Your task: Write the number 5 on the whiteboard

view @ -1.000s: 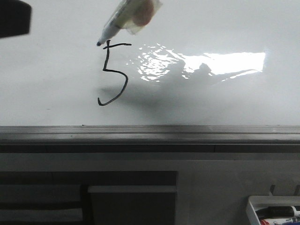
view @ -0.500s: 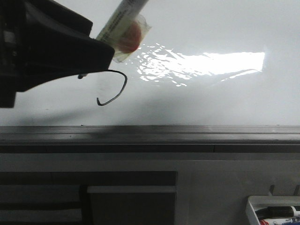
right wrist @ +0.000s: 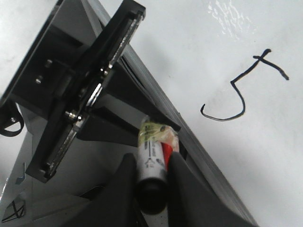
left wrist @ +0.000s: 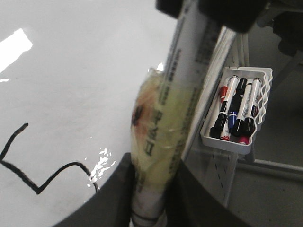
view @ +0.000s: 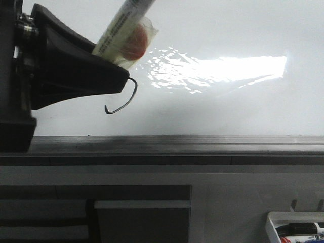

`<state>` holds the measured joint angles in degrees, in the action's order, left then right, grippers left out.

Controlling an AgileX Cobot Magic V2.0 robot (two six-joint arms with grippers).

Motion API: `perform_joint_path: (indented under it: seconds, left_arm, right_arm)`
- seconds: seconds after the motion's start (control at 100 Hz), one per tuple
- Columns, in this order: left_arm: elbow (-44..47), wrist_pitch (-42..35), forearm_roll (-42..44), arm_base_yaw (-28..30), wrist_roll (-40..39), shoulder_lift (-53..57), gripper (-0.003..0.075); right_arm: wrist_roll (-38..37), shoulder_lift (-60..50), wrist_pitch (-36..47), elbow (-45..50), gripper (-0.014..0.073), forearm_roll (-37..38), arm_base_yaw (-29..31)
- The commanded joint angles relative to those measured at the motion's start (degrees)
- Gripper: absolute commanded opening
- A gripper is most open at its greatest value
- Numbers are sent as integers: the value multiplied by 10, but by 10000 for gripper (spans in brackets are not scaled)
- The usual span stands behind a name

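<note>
The number 5 is drawn in thin black line on the glossy whiteboard. In the front view only its curved belly shows; the rest is hidden behind my left gripper. The marker, wrapped in clear tape with a red patch, slants above the digit. My left gripper has its fingers pressed on both sides of the marker. My right gripper is shut on the black end of the same marker. The right gripper is out of the front view.
A grey metal rail runs along the board's near edge. A small white tray with several markers hangs beyond the board's edge; it also shows in the front view. The left arm's black body looms beside the right gripper.
My left gripper has come in from the left, covered the top of the 5 and reached the marker. The marker's tip has lifted off the digit's top bar.
</note>
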<state>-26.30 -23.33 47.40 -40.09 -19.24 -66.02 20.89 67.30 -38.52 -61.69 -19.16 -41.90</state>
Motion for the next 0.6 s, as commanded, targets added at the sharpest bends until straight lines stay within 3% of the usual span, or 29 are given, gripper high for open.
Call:
perform_joint_path:
  seconds: [0.0, 0.25, 0.3, 0.37, 0.5, 0.55, 0.59]
  left_arm:
    - [-17, -43, -14, -4, -6, 8, -22]
    - [-17, -43, -14, -4, -6, 8, -20]
    - [-17, -44, -14, -4, -6, 8, -20]
    - [-17, -44, -14, -4, -8, 8, -20]
    - [-17, -35, -51, -4, -67, 13, -20]
    - [-17, -15, -99, -4, -99, 16, -20]
    - [-17, 11, -143, -4, -122, 22, -20]
  right_arm:
    - [7, -10, 21, -18, -61, 1, 0]
    - [7, -9, 13, -18, -58, 3, 0]
    - [7, -9, 13, -18, -26, 3, 0]
    - [7, -4, 16, -18, 111, 3, 2]
    - [5, -2, 40, -19, 493, 12, 24]
    - [5, -4, 40, -21, 557, 12, 41]
    - [3, -9, 38, -21, 559, 12, 57]
